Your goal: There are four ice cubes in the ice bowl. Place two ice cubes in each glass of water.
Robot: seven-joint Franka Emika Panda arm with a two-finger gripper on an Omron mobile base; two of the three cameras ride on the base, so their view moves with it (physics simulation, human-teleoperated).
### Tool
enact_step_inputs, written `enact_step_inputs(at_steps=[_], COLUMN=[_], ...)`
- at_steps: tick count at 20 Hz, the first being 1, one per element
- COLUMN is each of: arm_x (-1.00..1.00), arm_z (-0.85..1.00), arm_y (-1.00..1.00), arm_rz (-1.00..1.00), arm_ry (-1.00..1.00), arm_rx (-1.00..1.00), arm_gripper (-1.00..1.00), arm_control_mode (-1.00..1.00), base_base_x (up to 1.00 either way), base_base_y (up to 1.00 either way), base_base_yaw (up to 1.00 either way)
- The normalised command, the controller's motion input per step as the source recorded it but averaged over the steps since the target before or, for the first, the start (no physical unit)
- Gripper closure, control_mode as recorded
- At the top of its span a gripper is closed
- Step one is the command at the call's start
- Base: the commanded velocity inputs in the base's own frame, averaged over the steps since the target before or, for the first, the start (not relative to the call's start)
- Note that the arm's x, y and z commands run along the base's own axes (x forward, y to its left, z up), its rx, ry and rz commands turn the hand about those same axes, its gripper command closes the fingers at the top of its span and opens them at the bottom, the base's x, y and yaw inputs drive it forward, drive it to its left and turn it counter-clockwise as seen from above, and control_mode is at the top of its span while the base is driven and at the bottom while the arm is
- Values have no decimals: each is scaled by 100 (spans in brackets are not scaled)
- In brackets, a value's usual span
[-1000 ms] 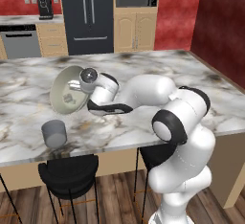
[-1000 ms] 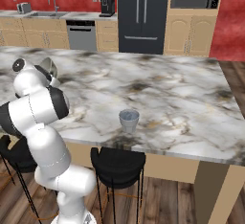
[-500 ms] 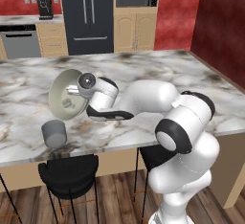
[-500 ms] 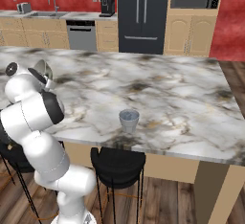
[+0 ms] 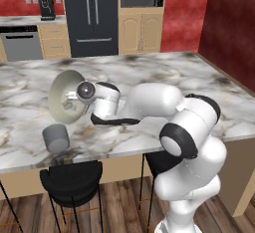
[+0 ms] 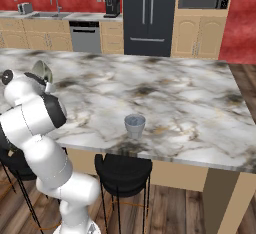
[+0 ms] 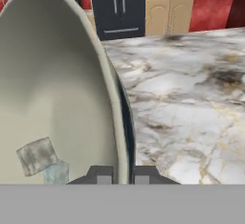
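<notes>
Both gripper (image 7: 121, 173) fingertips straddle the tilted ice bowl (image 7: 57, 84) rim, pinching it

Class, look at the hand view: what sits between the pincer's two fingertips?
In the hand view the rim of the ice bowl stands edge-on between the two fingertips, tilted steeply, with two ice cubes lying low inside.

The wide cream glossy ice bowl (image 7: 57, 89) ran off the hand view's left edge. Two pale translucent ice cubes (image 7: 37, 156) showed inside it; any others were hidden. In the left base view the claw (image 5: 74, 100) was lost against that bowl.
</notes>
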Motion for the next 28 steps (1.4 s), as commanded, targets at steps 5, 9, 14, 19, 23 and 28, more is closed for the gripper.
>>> enact_step_inputs(at_steps=[5,9,14,19,23,28], arm_x=[0,0,0,19,-16,-3], arm_z=[0,3,12,54,24,-10], arm_y=[11,0,-1,-5,0,0], arm_rz=[0,0,0,-1,0,4], arm_ry=[0,0,2,10,-9,-5], arm_rx=[-5,0,1,17,4,-10], arm_gripper=[100,100,100,100,100,100], arm_control_mode=[-100,-100,-100,-100,-100,-100], base_base_x=[0,0,0,0,0,0], base_base_y=[0,0,0,0,0,0], base_base_yaw=[0,0,0,0,0,0])
